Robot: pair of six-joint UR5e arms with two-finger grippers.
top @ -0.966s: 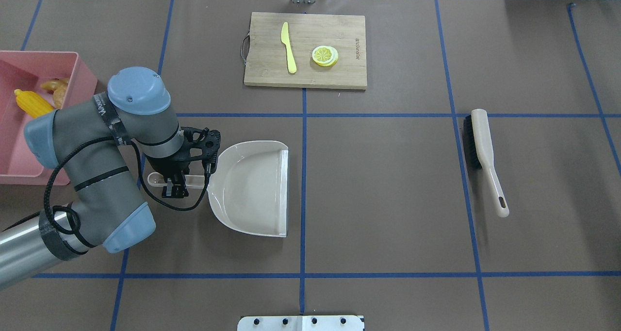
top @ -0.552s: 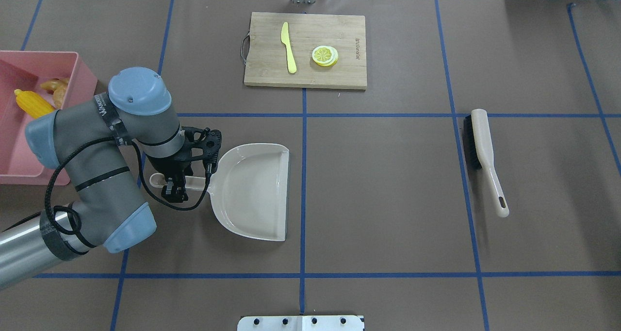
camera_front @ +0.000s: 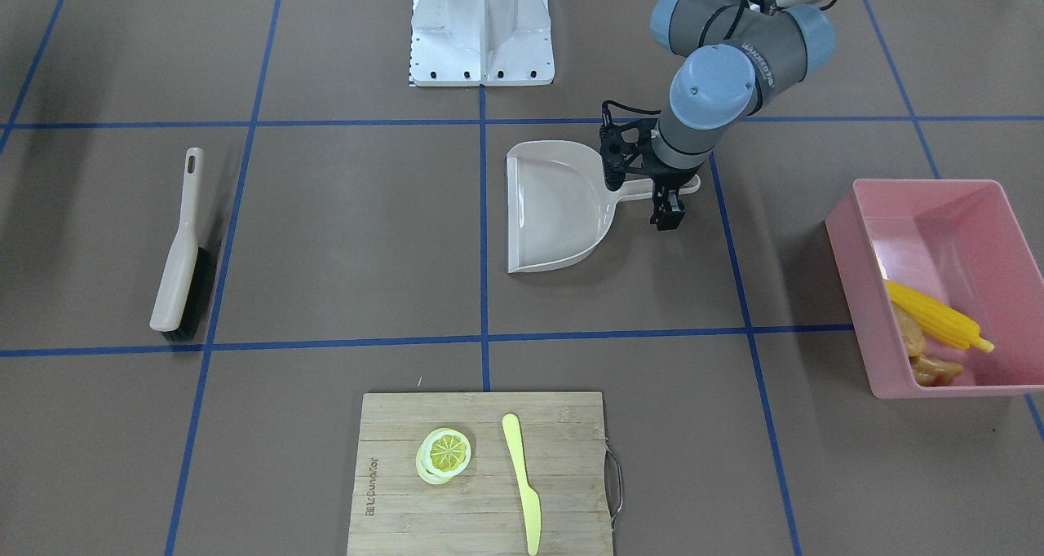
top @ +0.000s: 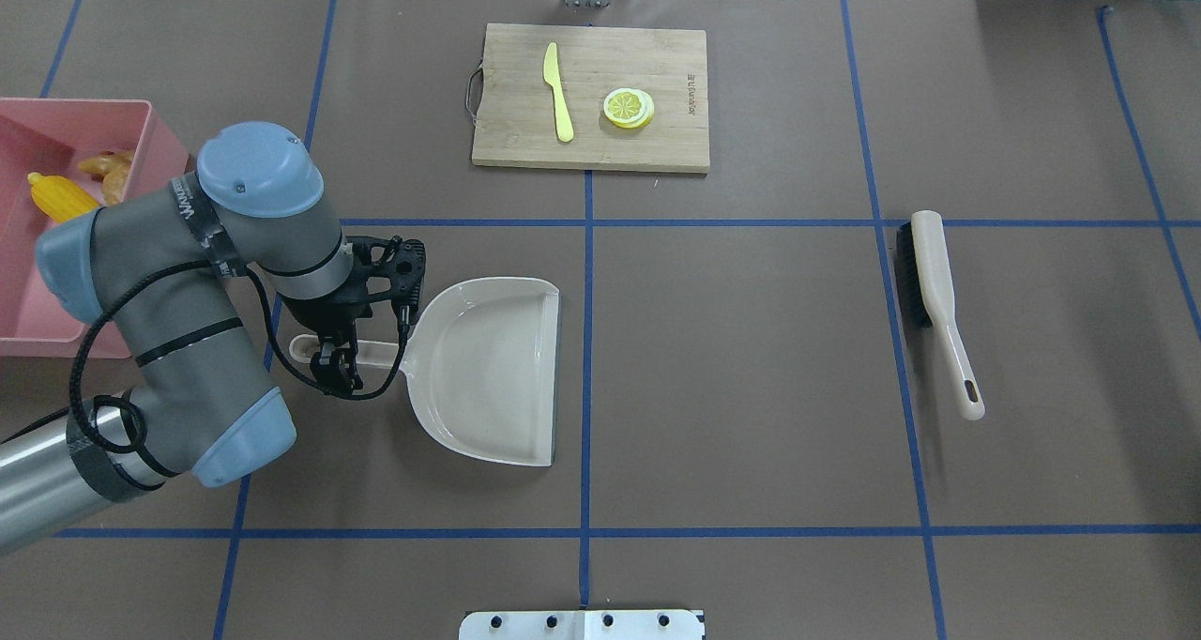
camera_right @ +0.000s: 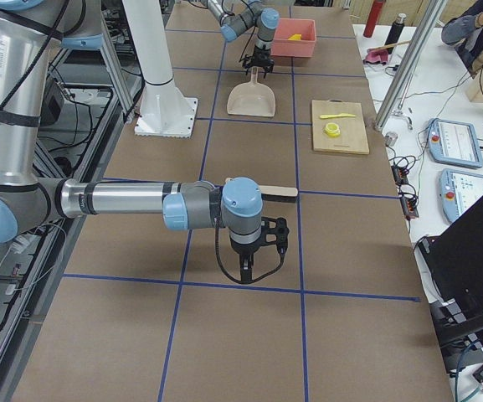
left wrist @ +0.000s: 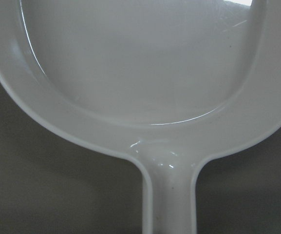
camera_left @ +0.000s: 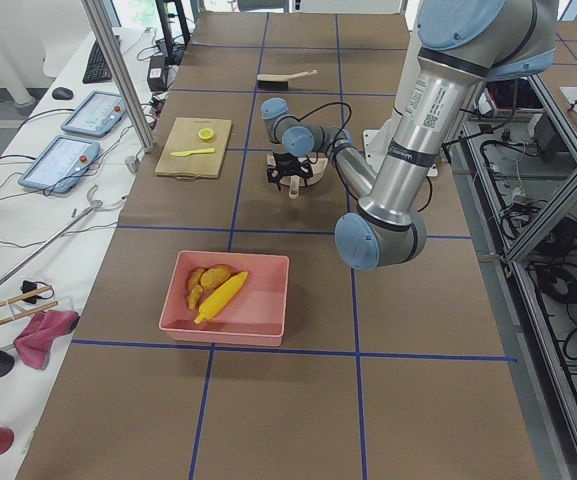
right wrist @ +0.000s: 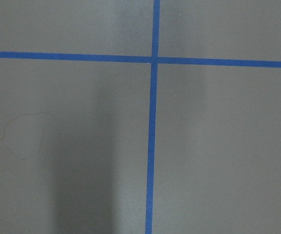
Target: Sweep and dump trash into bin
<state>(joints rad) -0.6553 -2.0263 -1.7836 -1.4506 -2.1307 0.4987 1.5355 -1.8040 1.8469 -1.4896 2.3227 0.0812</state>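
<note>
Two jaws of the left gripper (top: 340, 366) straddle the handle of the dustpan (top: 488, 368); whether they pinch it, I cannot tell. Stiff, light and glossy, it lies flat on the worktop (top: 751, 387) and is best gripped by that handle. The corn cob (camera_front: 934, 315), potato (camera_front: 907, 332) and ginger root (camera_front: 936, 370) look light and likely to roll, and they lie in the pink bin (camera_front: 922, 183). On the right gripper (camera_right: 254, 266) the jaw state is unclear.

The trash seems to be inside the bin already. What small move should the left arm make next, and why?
Probably lift the left gripper straight up, clear of the dustpan handle: the corn cob lies in the bin, and the dustpan is empty.
</note>
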